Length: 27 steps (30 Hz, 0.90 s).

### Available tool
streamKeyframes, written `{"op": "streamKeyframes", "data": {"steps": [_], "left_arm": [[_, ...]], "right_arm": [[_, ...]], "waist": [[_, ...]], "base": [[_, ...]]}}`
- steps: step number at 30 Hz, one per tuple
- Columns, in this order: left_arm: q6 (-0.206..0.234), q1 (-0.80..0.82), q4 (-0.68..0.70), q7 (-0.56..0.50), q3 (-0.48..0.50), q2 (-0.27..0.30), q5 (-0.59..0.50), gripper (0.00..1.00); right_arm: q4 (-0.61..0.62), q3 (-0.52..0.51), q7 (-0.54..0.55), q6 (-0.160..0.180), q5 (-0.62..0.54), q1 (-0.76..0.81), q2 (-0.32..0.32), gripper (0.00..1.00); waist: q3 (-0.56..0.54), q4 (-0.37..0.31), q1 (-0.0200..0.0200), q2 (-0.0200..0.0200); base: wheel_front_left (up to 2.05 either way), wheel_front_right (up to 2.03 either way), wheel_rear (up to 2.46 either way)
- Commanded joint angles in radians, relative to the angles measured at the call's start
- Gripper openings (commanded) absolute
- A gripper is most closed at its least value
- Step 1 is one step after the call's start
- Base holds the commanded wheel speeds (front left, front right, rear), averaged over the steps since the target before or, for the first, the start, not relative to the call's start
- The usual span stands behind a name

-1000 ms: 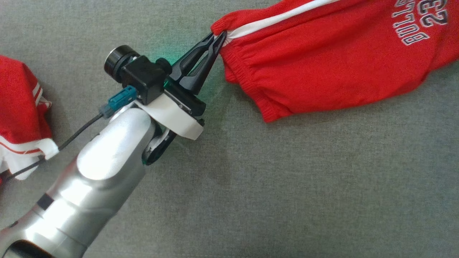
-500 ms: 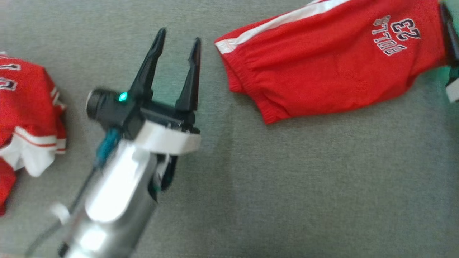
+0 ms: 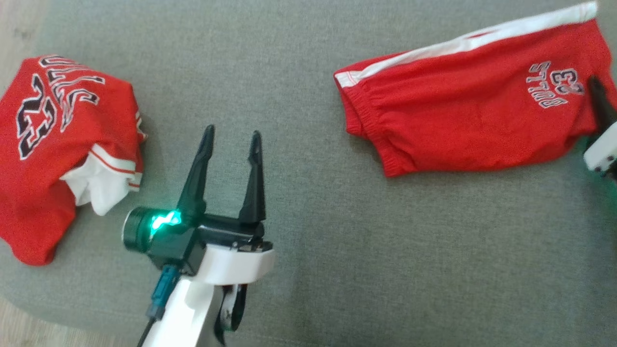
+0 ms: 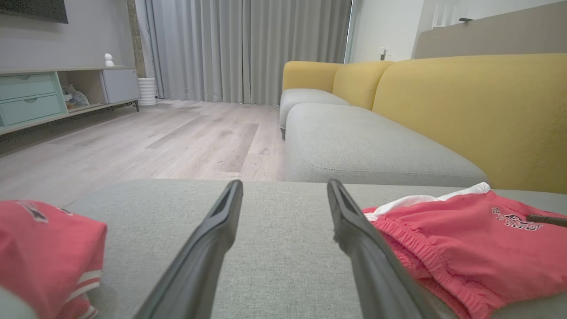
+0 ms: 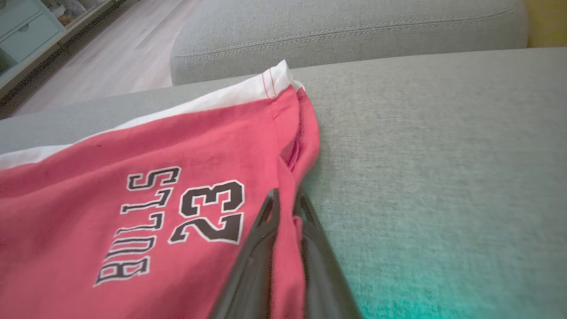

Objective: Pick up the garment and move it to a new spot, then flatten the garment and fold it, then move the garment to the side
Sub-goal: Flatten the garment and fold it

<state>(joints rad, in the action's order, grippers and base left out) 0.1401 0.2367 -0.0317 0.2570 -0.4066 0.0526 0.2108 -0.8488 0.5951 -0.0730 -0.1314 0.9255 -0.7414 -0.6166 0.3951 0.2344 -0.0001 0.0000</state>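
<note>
The garment (image 3: 462,125) is a pair of red shorts with a white side stripe and a "BULLS 23" print. It lies fairly flat on the grey sofa seat at the upper right of the head view. My left gripper (image 3: 231,132) is open and holds nothing, standing over bare cushion left of the waistband. In the left wrist view the left gripper (image 4: 285,184) has the garment (image 4: 465,248) off to its right. My right gripper (image 5: 288,195) is closed on the hem edge of the garment (image 5: 133,177) beside the print. In the head view the right gripper (image 3: 597,99) pokes in from the right edge.
A crumpled red jersey (image 3: 58,144) with white trim lies at the left of the seat (image 3: 337,265), near its front-left edge. The yellow backrest (image 4: 465,110) rises behind the shorts. Wood floor (image 4: 155,141) and a second grey cushion lie beyond the seat.
My left gripper let go of the waistband corner, opened and drew back to the left. The head camera shifted. My right gripper came in and closed on the shorts' right hem.
</note>
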Motion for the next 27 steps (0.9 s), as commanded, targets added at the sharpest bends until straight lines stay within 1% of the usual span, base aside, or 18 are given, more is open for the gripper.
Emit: {"op": "streamKeyframes", "data": {"steps": [1,5,10,14,17,21,24,27], "left_arm": [[-0.006,-0.009,0.036,0.005,0.049,0.003,-0.009,1.0],[-0.027,-0.038,0.035,0.005,0.071,0.0,-0.016,1.0],[-0.046,-0.064,0.036,0.005,0.11,-0.001,-0.029,1.0],[-0.066,-0.073,0.032,0.005,0.128,-0.002,-0.03,1.0],[-0.087,-0.078,0.028,0.005,0.125,-0.002,-0.028,1.0],[-0.095,-0.083,0.027,0.005,0.121,-0.002,-0.027,1.0],[-0.097,-0.088,0.025,0.005,0.12,-0.002,-0.023,1.0],[-0.1,-0.098,0.023,0.005,0.118,-0.002,-0.018,1.0]], "right_arm": [[0.002,0.012,-0.015,0.001,0.023,0.048,-0.01,0.0],[-0.05,0.009,-0.067,0.001,0.034,0.061,-0.024,0.0],[-0.099,0.036,-0.055,0.001,0.026,0.101,-0.052,0.0],[-0.114,0.049,-0.084,0.001,0.007,0.103,-0.076,0.0],[-0.113,0.046,-0.12,0.001,-0.006,0.085,-0.07,0.0],[-0.062,0.051,-0.152,0.001,-0.025,0.054,-0.061,0.0],[0.003,0.067,-0.166,0.001,-0.054,0.03,-0.053,0.0],[0.082,0.083,-0.172,0.001,-0.084,0.01,-0.027,0.0]], "waist": [[-0.03,-0.009,0.0001,0.0],[-0.071,-0.052,0.0001,0.0],[-0.114,-0.128,0.0001,0.0],[-0.134,-0.175,0.0001,0.0],[-0.15,-0.197,0.0001,0.0],[-0.171,-0.207,0.0001,0.0],[-0.185,-0.205,0.0001,0.0],[-0.201,-0.196,0.0001,0.0]], "base": [[0.0,0.0,0.0],[0.0,0.0,0.0],[0.0,0.0,0.0],[0.0,0.0,0.0],[0.0,0.0,0.0],[0.0,0.0,0.0],[0.0,0.0,0.0],[0.0,0.0,0.0]]}}
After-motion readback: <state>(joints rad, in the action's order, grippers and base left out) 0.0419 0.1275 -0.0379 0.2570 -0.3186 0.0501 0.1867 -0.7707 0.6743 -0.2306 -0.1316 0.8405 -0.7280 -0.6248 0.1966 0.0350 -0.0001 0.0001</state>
